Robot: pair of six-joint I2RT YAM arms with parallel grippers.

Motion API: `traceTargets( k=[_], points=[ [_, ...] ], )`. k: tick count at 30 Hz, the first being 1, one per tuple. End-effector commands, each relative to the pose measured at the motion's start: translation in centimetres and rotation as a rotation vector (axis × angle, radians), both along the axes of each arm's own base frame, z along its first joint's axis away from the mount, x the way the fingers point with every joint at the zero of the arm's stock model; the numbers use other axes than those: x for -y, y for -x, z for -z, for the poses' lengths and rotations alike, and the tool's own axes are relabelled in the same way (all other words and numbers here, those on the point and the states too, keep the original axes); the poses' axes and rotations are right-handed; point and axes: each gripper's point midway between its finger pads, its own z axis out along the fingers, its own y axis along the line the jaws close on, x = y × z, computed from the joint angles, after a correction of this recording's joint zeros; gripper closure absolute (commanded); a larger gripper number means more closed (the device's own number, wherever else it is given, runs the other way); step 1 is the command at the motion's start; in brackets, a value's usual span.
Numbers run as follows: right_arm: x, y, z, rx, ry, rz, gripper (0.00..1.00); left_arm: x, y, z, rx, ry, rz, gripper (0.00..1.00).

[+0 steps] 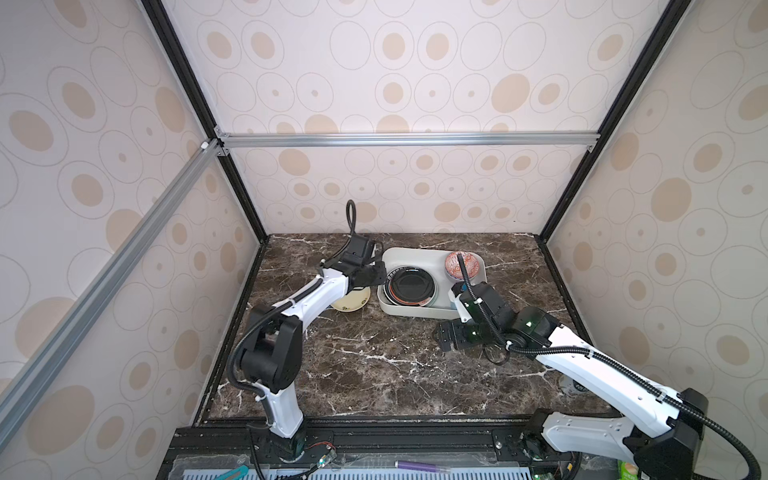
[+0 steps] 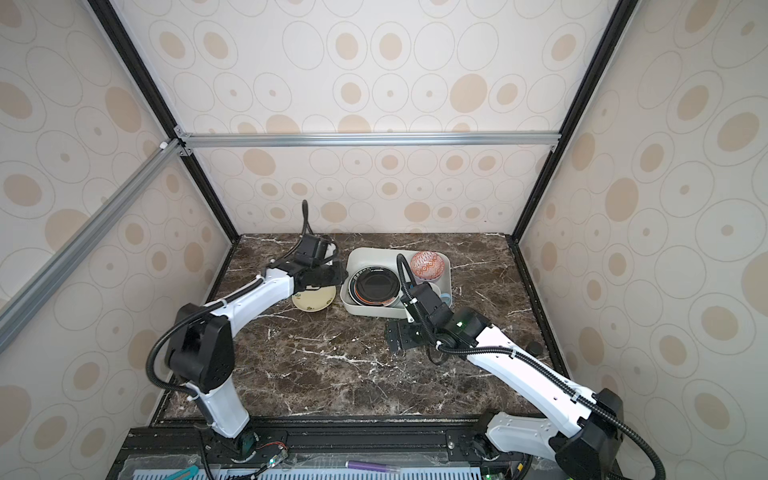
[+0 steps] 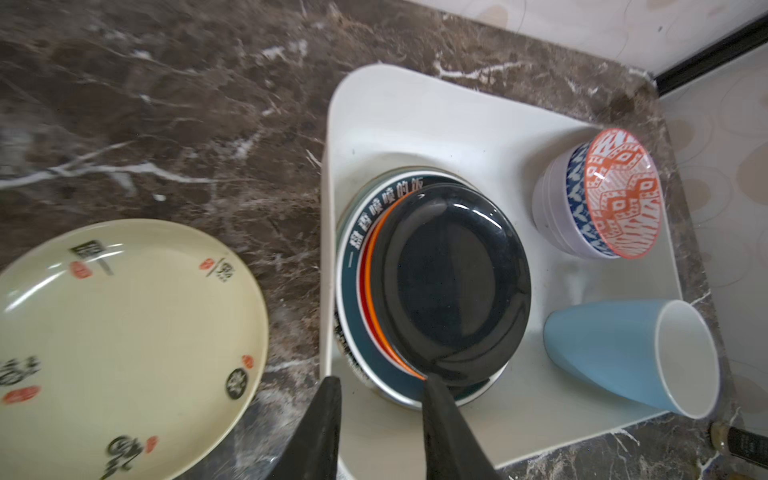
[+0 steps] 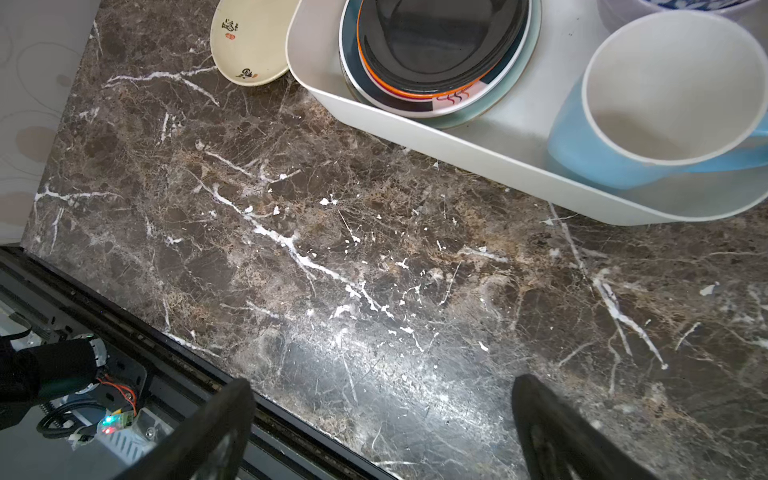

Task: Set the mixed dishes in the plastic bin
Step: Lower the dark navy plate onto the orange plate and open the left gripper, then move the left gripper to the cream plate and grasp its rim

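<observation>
Dark marble tabletop [image 4: 332, 249] lies under it all. Our left gripper [image 3: 380, 378] stands partly open with nothing clamped. One finger hangs by the wall of the plastic bin [image 3: 415, 104], and the other tip meets the rim of the black plate [image 3: 453, 286]; we cannot tell whether they touch. That plate tops a stack inside the bin, and the plates beneath show only as thin rims, an orange plate [image 3: 370, 270] among them. Beyond, the blue mug [image 3: 615, 353] stands upright and the red-white patterned bowl [image 3: 621, 191] sits nested in bowls we barely see. Outside, just beside the bin, the cream plate [image 3: 124, 332] rests on marble, cut off by the frame and half hidden under the left arm in both top views. Our right gripper [image 4: 382, 380] gapes wide over bare marble, holding nothing.
</observation>
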Motion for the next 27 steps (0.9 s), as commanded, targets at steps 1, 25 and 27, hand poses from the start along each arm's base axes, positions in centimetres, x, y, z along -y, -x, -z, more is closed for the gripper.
traceTargets(
  k=[1,25,27],
  points=[
    [-1.5,-0.1,-0.4,-0.011,-0.035,-0.044,0.0,-6.5,1.1,0.6,-0.002,-0.041,-0.125,0.66],
    [-11.4,-3.0,-0.5,-0.043,-0.1,-0.212,0.0,-15.5,3.0,8.0,-0.12,0.062,-0.321,0.38],
    [-11.3,-3.0,-0.4,-0.044,-0.094,-0.211,0.0,-15.5,2.7,8.8,-0.132,0.064,-0.324,0.39]
  ],
)
